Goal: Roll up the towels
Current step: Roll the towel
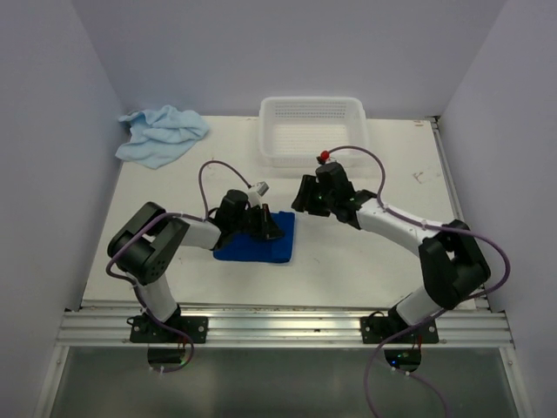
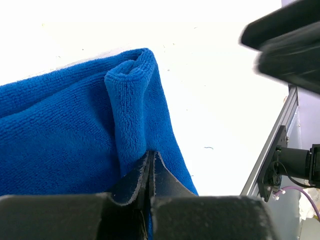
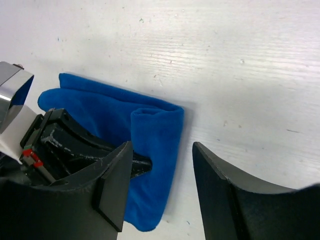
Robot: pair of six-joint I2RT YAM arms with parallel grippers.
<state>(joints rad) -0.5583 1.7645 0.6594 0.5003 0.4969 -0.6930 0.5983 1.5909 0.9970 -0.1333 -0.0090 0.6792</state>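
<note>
- My left gripper [image 2: 150, 159] has its fingers pressed together, clamped on a raised fold of the dark blue towel [image 2: 60, 140].
- That fold is a tube-like ridge. It runs straight away from my left fingertips to the towel's edge.
- My right gripper [image 3: 161, 150] has its fingers apart with nothing between them. It hangs over the towel's folded edge, just beside my left one.
- Hard to see: from the top camera my left gripper covers the pinch. The left wrist view cuts the towel off at the left and bottom, and my right gripper is only a dark blur there.
- The towel lies folded on the table [image 1: 348, 261], mid-table between my arms, with its long axis roughly left-right.
- The pale blue towel [image 1: 161, 132] is bunched in the far left corner, well apart. The basket [image 1: 268, 131] sits at the far edge.
</note>
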